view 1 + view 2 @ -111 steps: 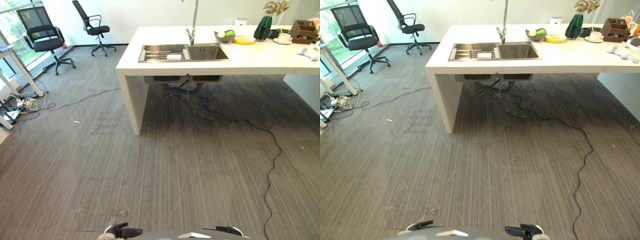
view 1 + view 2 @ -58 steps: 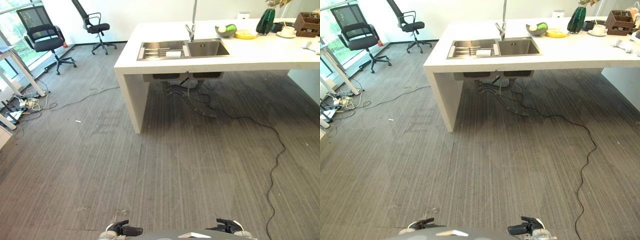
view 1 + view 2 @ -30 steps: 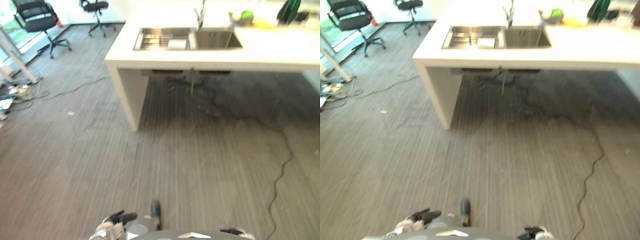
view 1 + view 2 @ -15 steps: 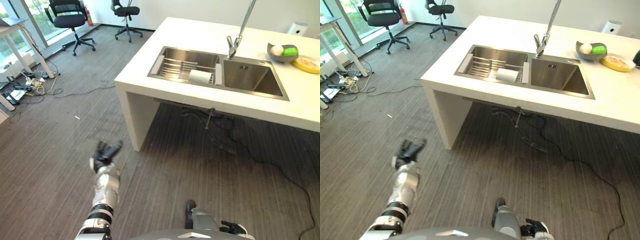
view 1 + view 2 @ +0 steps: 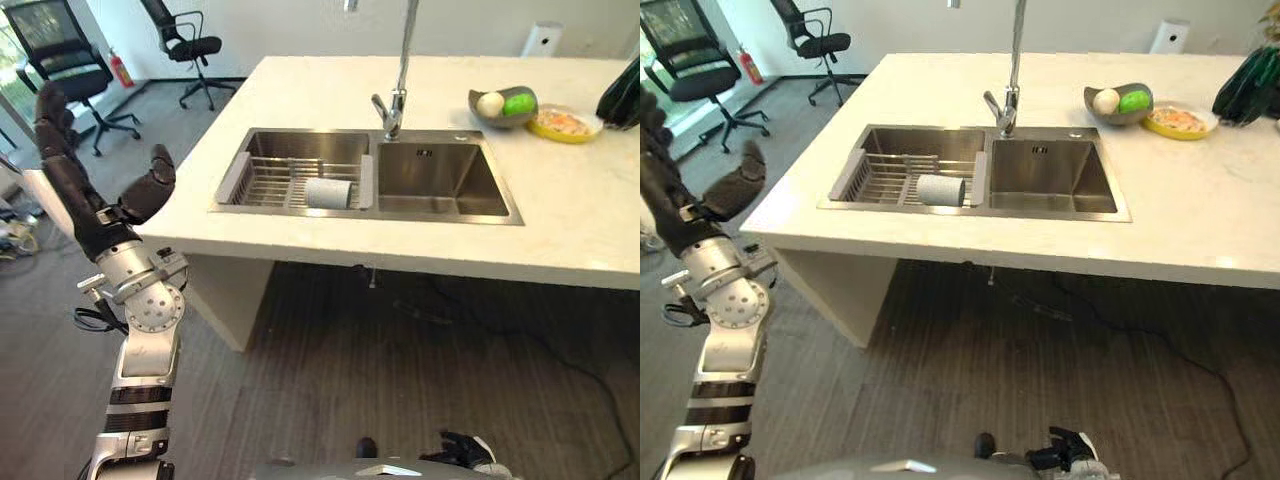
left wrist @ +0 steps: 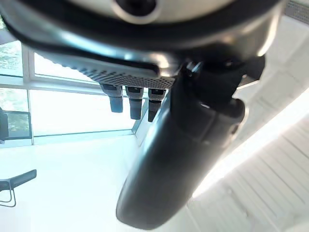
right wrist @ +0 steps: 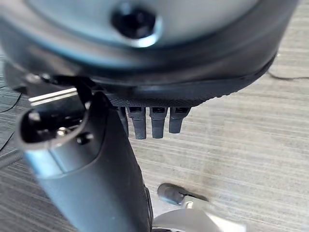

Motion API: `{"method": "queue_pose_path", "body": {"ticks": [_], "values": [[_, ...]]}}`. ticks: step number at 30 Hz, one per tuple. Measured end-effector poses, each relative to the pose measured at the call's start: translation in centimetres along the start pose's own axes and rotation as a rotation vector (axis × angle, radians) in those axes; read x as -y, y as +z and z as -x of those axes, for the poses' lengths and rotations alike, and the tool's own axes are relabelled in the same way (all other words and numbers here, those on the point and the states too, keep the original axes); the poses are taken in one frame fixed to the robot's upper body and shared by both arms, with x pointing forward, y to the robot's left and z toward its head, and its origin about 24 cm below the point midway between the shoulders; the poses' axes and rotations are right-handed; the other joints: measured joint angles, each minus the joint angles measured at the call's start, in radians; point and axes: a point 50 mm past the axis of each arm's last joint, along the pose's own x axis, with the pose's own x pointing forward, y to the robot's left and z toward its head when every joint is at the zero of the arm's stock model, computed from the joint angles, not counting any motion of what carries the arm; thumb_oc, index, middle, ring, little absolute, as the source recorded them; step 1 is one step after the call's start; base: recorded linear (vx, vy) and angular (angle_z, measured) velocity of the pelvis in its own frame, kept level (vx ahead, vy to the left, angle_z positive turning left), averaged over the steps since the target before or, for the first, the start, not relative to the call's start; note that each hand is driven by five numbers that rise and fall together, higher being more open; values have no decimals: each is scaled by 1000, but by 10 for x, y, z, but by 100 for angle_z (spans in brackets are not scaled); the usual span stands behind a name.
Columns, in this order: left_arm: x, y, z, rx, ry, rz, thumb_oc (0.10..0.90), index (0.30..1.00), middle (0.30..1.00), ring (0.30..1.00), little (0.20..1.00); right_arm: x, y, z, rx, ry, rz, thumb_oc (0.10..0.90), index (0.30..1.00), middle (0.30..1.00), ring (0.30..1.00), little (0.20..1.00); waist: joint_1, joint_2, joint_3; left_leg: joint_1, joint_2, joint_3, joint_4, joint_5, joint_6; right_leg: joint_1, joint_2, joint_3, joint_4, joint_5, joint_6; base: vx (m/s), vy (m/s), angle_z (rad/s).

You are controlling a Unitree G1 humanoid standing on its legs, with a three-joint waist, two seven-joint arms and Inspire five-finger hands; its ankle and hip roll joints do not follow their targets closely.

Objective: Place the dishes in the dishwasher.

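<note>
- Standing raised at the near-left corner of the white counter (image 5: 330, 90), the left hand (image 5: 85, 190) has its fingers (image 5: 50, 125) straight and spread, the thumb jutting toward the counter edge, holding nothing.
- Its own wrist view shows the fingers extended against a bright window.
- A white cup (image 5: 328, 192) lies on its side in the wire rack (image 5: 275, 180) of the left sink basin (image 5: 300, 145), well apart from those open fingers.
- A grey bowl (image 5: 503, 106) with a white and a green ball sits far back on the counter, beside a yellow plate (image 5: 565, 122).
- The right hand (image 5: 1068, 452) hangs low over the carpet, far from any dish; its wrist view shows the fingers (image 7: 145, 123) straight and empty.
- The tap (image 5: 398, 70) rises between the basins.
</note>
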Motion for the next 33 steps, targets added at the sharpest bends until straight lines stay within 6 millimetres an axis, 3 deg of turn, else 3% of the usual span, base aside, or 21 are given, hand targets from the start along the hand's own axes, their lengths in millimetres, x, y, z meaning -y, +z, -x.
{"method": "queue_pose_path", "body": {"ticks": [1, 2, 3, 4, 5, 6, 7, 10, 12, 13, 15, 19, 22, 24, 25, 26, 27, 28, 29, 30, 33], "values": [[0, 0, 0, 0, 0, 0, 800, 900, 900, 900, 900, 0, 0, 0, 0, 0, 0, 800, 900, 900, 900, 900, 0, 0, 0, 0, 0, 0, 0, 0, 0, 0, 0, 0, 0, 0, 0, 112, -26, 5], [11, -16, -2, -31, -166, -107, 800, 900, 900, 900, 900, 7, 17, -3, 47, -2, -6, 800, 900, 900, 900, 900, 8, 7, 30, -151, 5, 7, 281, 120, -36, -25, -27, -19, 66, -55, 1, 153, -3, -1], [16, -30, 1, -76, -310, -209, 800, 900, 900, 900, 900, 8, 26, -6, 38, -5, -9, 800, 900, 900, 900, 900, 0, 0, 60, -217, 25, 51, 399, 140, -39, 12, -27, -7, 49, -56, 2, 254, 19, -20], [21, -45, 10, -149, -425, -268, 800, 900, 900, 900, 900, 9, 28, -7, 10, -6, 3, 800, 900, 900, 900, 900, -1, -13, 59, -212, 7, 100, 220, 70, 7, 36, -33, 9, 0, -65, 28, 169, 27, -24], [21, -45, 10, -149, -425, -268, 800, 900, 900, 900, 900, 9, 28, -7, 10, -6, 3, 800, 900, 900, 900, 900, -1, -13, 59, -212, 7, 100, 220, 70, 7, 36, -33, 9, 0, -65, 28, 102, 22, -39], [22, -51, 13, -173, -508, -329, 800, 900, 900, 900, 900, 9, 34, -8, 26, 7, 16, 800, 900, 900, 900, 900, -2, -10, 54, -168, -16, 139, -119, 71, 42, 45, -27, 12, -38, -68, 37, 77, 29, -46], [24, -51, 12, -167, -553, -360, 800, 900, 900, 900, 900, 8, 39, -8, 40, 19, 34, 800, 900, 900, 900, 900, -10, 5, 58, -124, -14, 136, -352, 140, 40, 66, 6, -20, -50, -21, -12, 77, 29, -46], [27, -51, 14, -167, -578, -363, 800, 900, 900, 900, 900, 4, 31, -8, 20, 38, 37, 800, 900, 900, 900, 900, -24, 0, 58, -108, -7, 134, -358, 173, 37, 86, 27, -19, -50, -35, -12, 104, 29, -20], [29, -43, -3, -31, -818, -563, 800, 900, 900, 900, 900, 4, -1, -2, -64, 69, 65, 800, 900, 900, 900, 900, -61, -26, 47, 63, -50, 130, -523, 195, 72, 132, 40, -10, -50, -66, 7, 116, 30, -16], [29, -43, -3, -31, -818, -563, 800, 900, 900, 900, 900, 4, -1, -2, -64, 69, 65, 800, 900, 900, 900, 900, -61, -26, 47, 63, -50, 130, -523, 195, 72, 132, 40, -10, -50, -66, 7, 110, 80, -1], [40, -29, -25, 40, -842, -581, 800, 900, 900, 900, 900, 4, -22, 2, -134, 83, 63, 800, 900, 900, 900, 900, -87, -20, 40, 128, -53, 131, -525, 152, 140, 150, 53, -7, -49, -74, 20, 91, 105, 4], [46, -23, -33, 64, -839, -570, 800, 900, 900, 900, 900, -6, -24, 3, -121, 118, 91, 800, 900, 900, 900, 900, -96, -23, 22, 138, -57, 124, -524, 89, 158, 150, 45, 10, -39, -91, 44, 3, 61, -11], [46, -23, -32, 62, -843, -570, 800, 900, 900, 900, 900, -7, -20, 3, -108, 121, 90, 800, 900, 900, 900, 900, -97, -26, 21, 135, -63, 124, -524, 87, 161, 134, 38, 11, -21, -96, 52, -47, 135, -5], [48, -21, -35, 71, -868, -597, 800, 900, 900, 900, 900, 1, 10, -3, -18, 105, 102, 800, 900, 900, 900, 900, -86, 0, 41, 91, -45, 163, -510, 74, 198, -113, 11, -15, 411, -172, 168, 100, 72, -17], [50, -22, -33, 83, -904, -628, 800, 900, 900, 900, 900, -1, 13, -3, -4, 110, 100, 800, 900, 900, 900, 900, -90, -11, 41, 104, -61, 152, -509, 75, 197, -205, -21, -7, 588, -211, 227, 184, 22, 29], [53, -22, -30, 91, -951, -642, 800, 900, 900, 900, 900, -2, 12, -3, -6, 113, 98, 800, 900, 900, 900, 900, -101, -18, 44, 108, -75, 122, -514, 75, 196, -251, -39, 35, 655, -252, 256, 135, -23, 35], [53, -22, -30, 91, -951, -642, 800, 900, 900, 900, 900, -2, 12, -3, -6, 113, 98, 800, 900, 900, 900, 900, -101, -18, 44, 108, -75, 122, -514, 75, 196, -251, -39, 35, 655, -252, 256, 44, -6, 82], [56, -19, -28, 121, -1021, -678, 800, 900, 900, 900, 900, -1, 12, -3, -9, 118, 100, 800, 900, 900, 900, 900, -107, -14, 46, 103, -94, 83, -522, 75, 193, -246, -47, 126, 491, -256, 252, 9, 16, 53], [56, -19, -28, 121, -1021, -678, 800, 900, 900, 900, 900, -1, 12, -3, -9, 118, 100, 800, 900, 900, 900, 900, -107, -14, 46, 103, -94, 83, -522, 75, 193, -246, -47, 126, 491, -256, 252, 73, -5, 84], [54, -20, -29, 122, -1038, -689, 800, 900, 900, 900, 900, 1, 7, -2, -30, 110, 99, 800, 900, 900, 900, 900, -76, -17, 45, 100, -124, 72, -523, 75, 197, -186, -91, 139, 245, -202, 237, 79, -39, 46], [51, -20, -33, 104, -1018, -698, 800, 900, 900, 900, 900, 9, -2, -1, -65, 95, 111, 800, 900, 900, 900, 900, -39, -7, 36, 106, -115, 64, -518, 79, 195, -156, -94, 113, 198, -145, 224, 37, -52, 37]]}}
